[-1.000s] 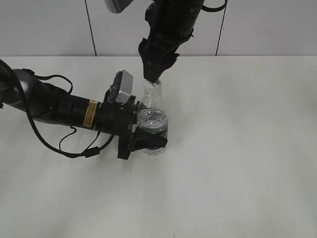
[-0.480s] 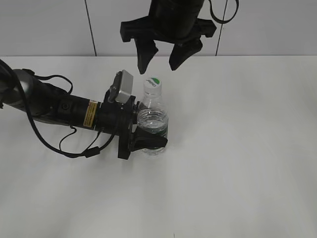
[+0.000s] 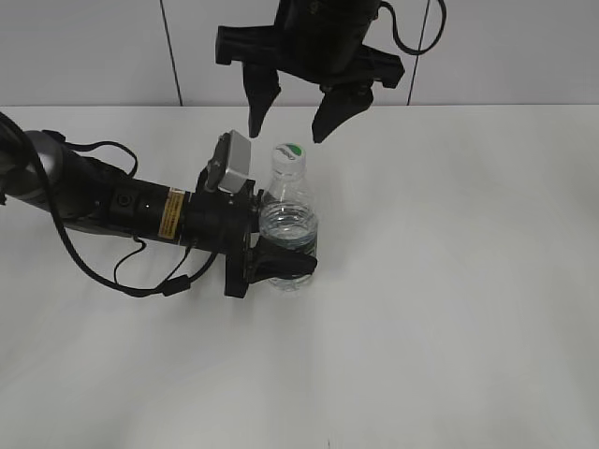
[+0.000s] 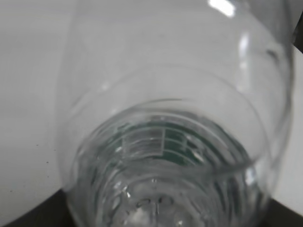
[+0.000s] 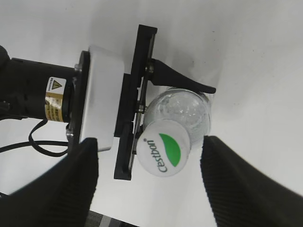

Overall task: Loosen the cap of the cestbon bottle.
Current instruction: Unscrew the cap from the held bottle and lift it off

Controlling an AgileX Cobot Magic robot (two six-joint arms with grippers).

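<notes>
The small clear plastic cestbon bottle (image 3: 288,224) stands on the white bench (image 3: 449,281). The left gripper (image 3: 281,254) squeezes it low around the middle. The right gripper (image 3: 292,120) hangs wide open just above the small round white cap with a green leaf mark (image 5: 163,153) and holds nothing. If it comes down off-centre, one finger (image 5: 239,184) could hit the cap and tip the bottle. A weak squeeze could slip, so the cap stays tight.
</notes>
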